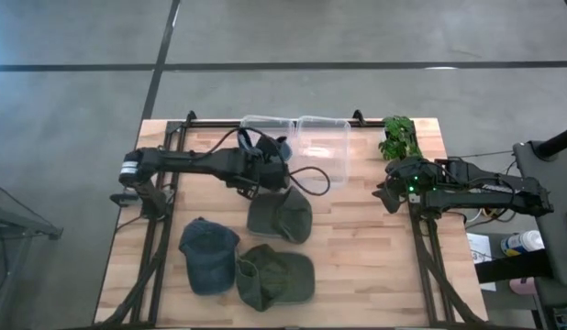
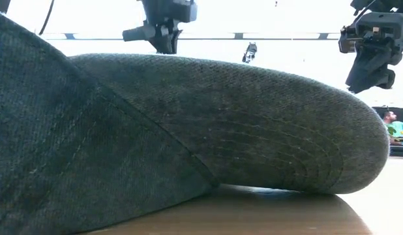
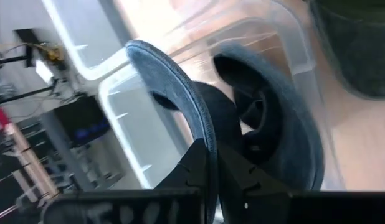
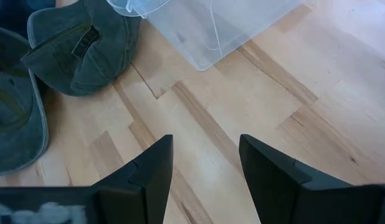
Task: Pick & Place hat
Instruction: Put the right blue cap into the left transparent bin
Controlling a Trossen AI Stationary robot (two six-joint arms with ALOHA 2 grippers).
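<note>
Presently, the left gripper [image 3: 211, 171] was clamped on the brim edge of a dark blue hat [image 3: 267, 124], its fingers [image 3: 195, 165] pinched either side of the stitched rim. The hat hung partly inside the clear plastic bin [image 3: 118, 112], crown down toward the bin floor. In the high view the same left gripper [image 1: 263, 165] sat at the bin's left side, with the hat [image 1: 272, 148] at the bin wall and the bin [image 1: 320, 147] standing at the table's far edge.

Right gripper [image 4: 205, 168]: fingers spread apart, holding nothing, poised above bare wood near the bin corner; in the high view it [image 1: 390, 191] waited over the table's right side.

Remaining items on the wooden table [image 1: 366, 266]: one green hat [image 1: 279, 215] just beside the bin, one blue hat [image 1: 208, 257] near the front left, a second green hat [image 1: 276, 275] touching it. A small green plant [image 1: 399, 137] stood at the far right corner. A black cable [image 1: 311, 177] looped beside the bin.
</note>
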